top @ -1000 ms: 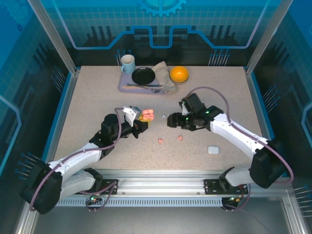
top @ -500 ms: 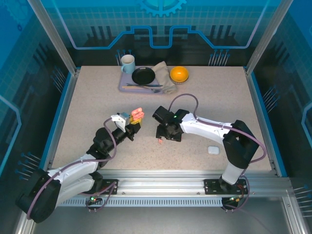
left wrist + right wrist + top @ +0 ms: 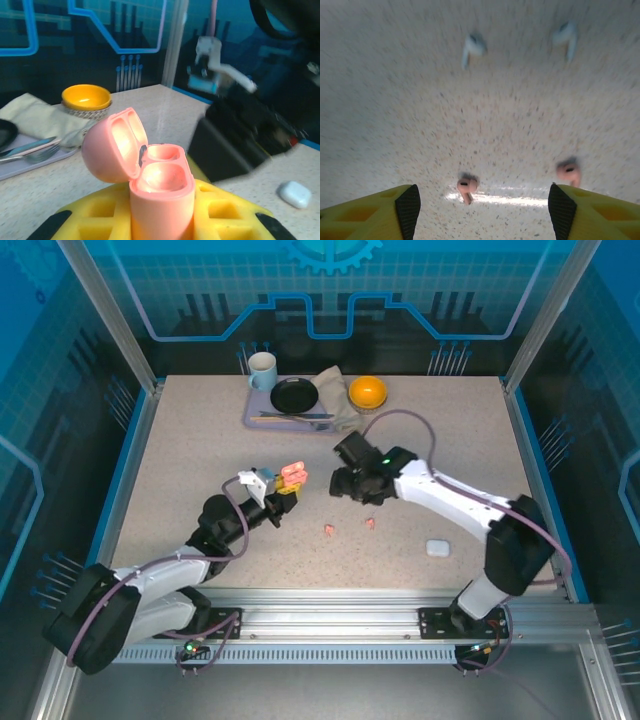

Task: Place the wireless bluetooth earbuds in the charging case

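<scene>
My left gripper (image 3: 287, 487) is shut on the open pink charging case (image 3: 294, 476), held upright above the table. In the left wrist view the case (image 3: 162, 192) stands between the yellow fingers (image 3: 227, 210) with its lid (image 3: 110, 145) tipped back and both wells empty. My right gripper (image 3: 349, 485) is open just right of the case. In the right wrist view the right gripper (image 3: 480, 212) hovers over two pink earbuds (image 3: 466, 186) (image 3: 568, 171) on the table, with two white earbuds (image 3: 472, 46) (image 3: 566, 34) farther off. The top view shows the pink earbuds (image 3: 328, 530) (image 3: 371, 524) in front of the grippers.
A closed white case (image 3: 436, 548) lies at the near right, seen as well from the left wrist (image 3: 296, 194). At the back stands a tray (image 3: 256, 421) with a mug (image 3: 262, 370), a black plate (image 3: 294, 395) and a napkin (image 3: 335, 385), beside an orange bowl (image 3: 367, 392).
My right gripper has lifted away from the pink earbuds and moved back and slightly right, empty. The left gripper has nudged the pink case a little to the right.
</scene>
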Tool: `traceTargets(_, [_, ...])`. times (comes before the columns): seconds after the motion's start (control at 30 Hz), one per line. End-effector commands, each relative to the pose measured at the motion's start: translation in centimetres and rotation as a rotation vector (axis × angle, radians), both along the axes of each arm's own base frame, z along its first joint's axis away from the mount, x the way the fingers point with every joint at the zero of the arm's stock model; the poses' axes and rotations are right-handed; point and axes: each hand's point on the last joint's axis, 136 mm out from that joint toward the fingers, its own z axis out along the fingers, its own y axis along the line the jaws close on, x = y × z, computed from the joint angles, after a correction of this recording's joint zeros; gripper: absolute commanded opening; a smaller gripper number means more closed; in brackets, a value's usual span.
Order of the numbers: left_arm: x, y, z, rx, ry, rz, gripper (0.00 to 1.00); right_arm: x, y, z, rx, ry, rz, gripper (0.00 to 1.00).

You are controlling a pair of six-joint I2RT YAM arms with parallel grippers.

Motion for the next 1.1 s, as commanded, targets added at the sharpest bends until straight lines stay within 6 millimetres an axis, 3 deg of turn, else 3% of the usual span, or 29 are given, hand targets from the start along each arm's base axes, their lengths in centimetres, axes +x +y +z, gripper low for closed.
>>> traceTargets(0.0, [-0.9, -1.9, 1.8, -0.036, 0.039, -0.199, 0.0, 1.6, -1.6, 4.6, 0.062, -0.154, 0.132, 0.7])
traceTargets(0.17, [-0.3, -2.5, 2.5, -0.103, 0.212, -0.368, 0.0, 2.9, -2.2, 9.5, 0.242, -0.312, 0.339, 0.7])
traceTargets(0.27, [-0.2, -3.5, 3.1, -0.106, 0.307, -0.494, 0.0, 2.7, -1.1, 12.0, 0.391, -0.354, 0.482, 0.69])
traceTargets(0.4, [0.1, -4.6, 3.7, -0.092, 0.471, -0.616, 0.0, 2.3, 0.7, 13.9, 0.476, -0.364, 0.648, 0.64])
traceTargets(0.6, [-0.1, -5.1, 4.2, -0.088, 0.677, -0.76, 0.0, 3.0, 1.1, 13.7, 0.505, -0.357, 0.688, 0.56])
traceTargets(1.07, [-0.3, -5.4, 4.0, -0.058, 0.73, -0.848, 0.0, 1.5, 1.2, 11.8, 0.595, -0.284, 0.714, 0.44])
